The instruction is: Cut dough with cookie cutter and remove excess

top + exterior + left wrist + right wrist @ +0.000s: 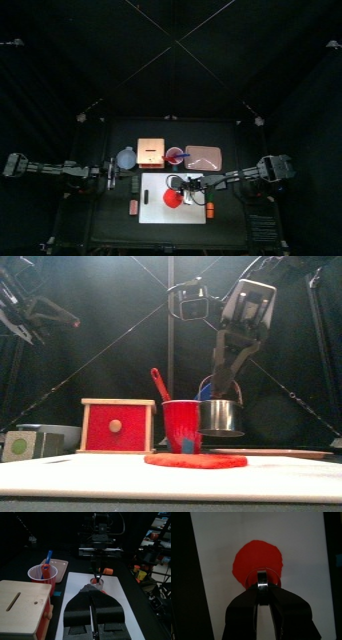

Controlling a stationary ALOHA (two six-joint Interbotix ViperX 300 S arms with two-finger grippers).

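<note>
- Black curtains all round, small black counter [100, 215] in the middle with a white board [150, 205] on it.
- Dough [258, 562] lies flat on the board as one whole red oval; no cut mark, no hole, no ring of excess visible.
- Right hand [264, 582] hangs just above the dough's near edge, pinching a round metal cookie cutter [264, 582] between its tips.
- Front view puts the right hand high over the dough, cutter apparently not yet touching it.
- Left hand [94, 590] has its tips pressed together, holding nothing, high up at the left side, apart from the dough.
- Behind the board: wooden box [116, 424], red cup [181, 424], pink tray.
- Progress, my read: cutter picked up only. Left to do: press it in, lift it, peel the rim off.
</note>
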